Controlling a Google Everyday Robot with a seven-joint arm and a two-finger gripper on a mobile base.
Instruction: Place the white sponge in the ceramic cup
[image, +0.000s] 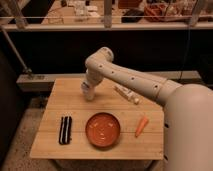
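My arm reaches from the right over the back of the wooden table (55, 107). The gripper (88, 93) hangs well above the table's back middle, left of a long thin white stick-like object (126, 94). I see neither the white sponge nor the ceramic cup; they are hidden or out of view. I cannot see anything held in the gripper.
An orange plate (102, 129) lies at the front middle of the table. A black ridged object (65, 130) lies at the front left. An orange carrot-like piece (142, 126) lies at the front right. A dark counter and railing run behind the table.
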